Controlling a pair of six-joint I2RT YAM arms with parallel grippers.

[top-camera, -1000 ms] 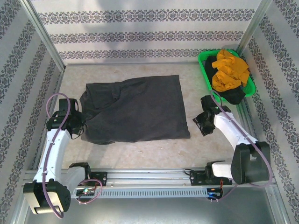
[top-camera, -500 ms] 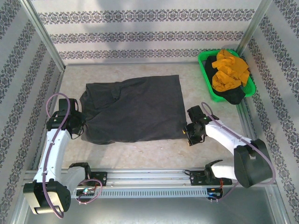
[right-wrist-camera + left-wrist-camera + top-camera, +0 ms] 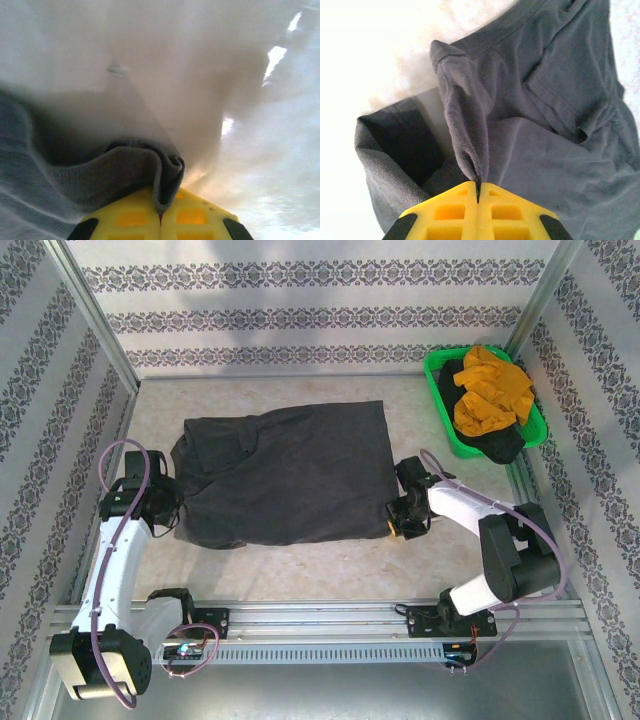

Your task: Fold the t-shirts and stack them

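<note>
**Both grippers pinch the grey shirt at opposite sides**

The charcoal-grey t-shirt [image 3: 285, 475] lies spread across the middle of the table [image 3: 250, 395], mostly flat. There are some wrinkles and a turned-over flap near its far-left part.

The left gripper [image 3: 165, 508] sits at the shirt's left edge. In the left wrist view its yellow fingers [image 3: 450, 212] are pressed together with no gap. A raised ridge of grey cloth runs up out of the seam between them, and a sleeve opening gapes just to one side.

The right gripper [image 3: 405, 520] is at the shirt's near-right corner, touching the cloth. In the right wrist view its yellow fingers [image 3: 130, 217] are likewise closed tight, with a curled bit of ribbed grey hem caught between the tips. The rest of that view is blurred and pale.

At the far-right corner of the table stands the green basket [image 3: 435, 390], well apart from the spread shirt. The mustard-orange t-shirt [image 3: 490, 390] is bunched up inside it. It lies on top of the blackish t-shirt [image 3: 502, 447], which spills toward the basket's near end.
</note>
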